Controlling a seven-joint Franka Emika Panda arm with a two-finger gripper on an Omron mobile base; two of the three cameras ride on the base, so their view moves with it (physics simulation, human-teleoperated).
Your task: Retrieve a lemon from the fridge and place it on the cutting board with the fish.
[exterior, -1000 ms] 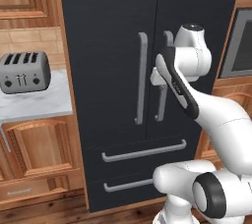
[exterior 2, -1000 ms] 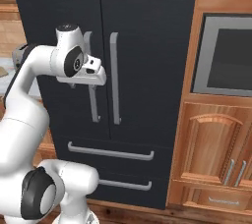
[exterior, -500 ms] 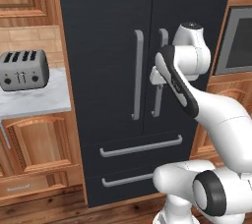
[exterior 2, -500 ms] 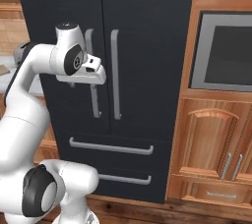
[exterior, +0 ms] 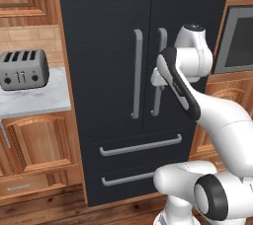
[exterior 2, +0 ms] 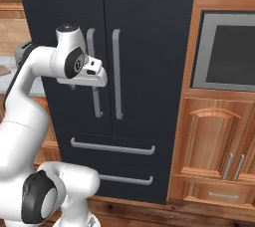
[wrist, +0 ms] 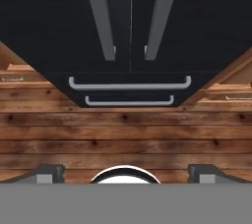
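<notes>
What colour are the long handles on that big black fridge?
Grey. The fridge handles are plain grey bars against the matte black fridge, clearest in the right base view.

Matte black fridge point(exterior: 104, 31), grey bar handles point(exterior: 137, 73), brown cabinets point(exterior 2: 219, 141).

Fridge point(exterior: 113, 46) larger, nearer in view

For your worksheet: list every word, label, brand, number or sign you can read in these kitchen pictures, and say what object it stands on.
No readable text in any view.
The fridge doors carry no brand or label.
The toaster has small front marks, too blurred to read.
The oven front shows no lettering.
</notes>
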